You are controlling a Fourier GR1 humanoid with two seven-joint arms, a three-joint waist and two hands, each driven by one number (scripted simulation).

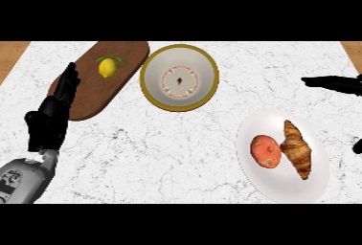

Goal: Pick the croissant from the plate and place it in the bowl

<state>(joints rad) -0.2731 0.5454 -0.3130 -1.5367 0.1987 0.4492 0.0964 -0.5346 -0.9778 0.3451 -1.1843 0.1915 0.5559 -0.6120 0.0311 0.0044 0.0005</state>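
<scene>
White marble-patterned counter point(176, 158). Nearest, at lower right: oval white plate point(272, 189) carrying a golden-brown crescent croissant point(298, 148), lying lengthwise, touching a round orange-red fruit point(265, 151) on its left side. Lower left: grey forearm point(20, 179) leading to the left robot hand point(48, 122), fingers straight and relaxed, holding nothing, well apart from the croissant. Right robot hand point(333, 84) at the right edge, above and right of the plate, fingers extended leftward, thumb tip lower down; apart from the croissant, not touching it. Farther back: white bowl with a gold rim point(147, 88), beside a brown oval wooden board point(92, 95) bearing a yellow lemon point(107, 67).
</scene>
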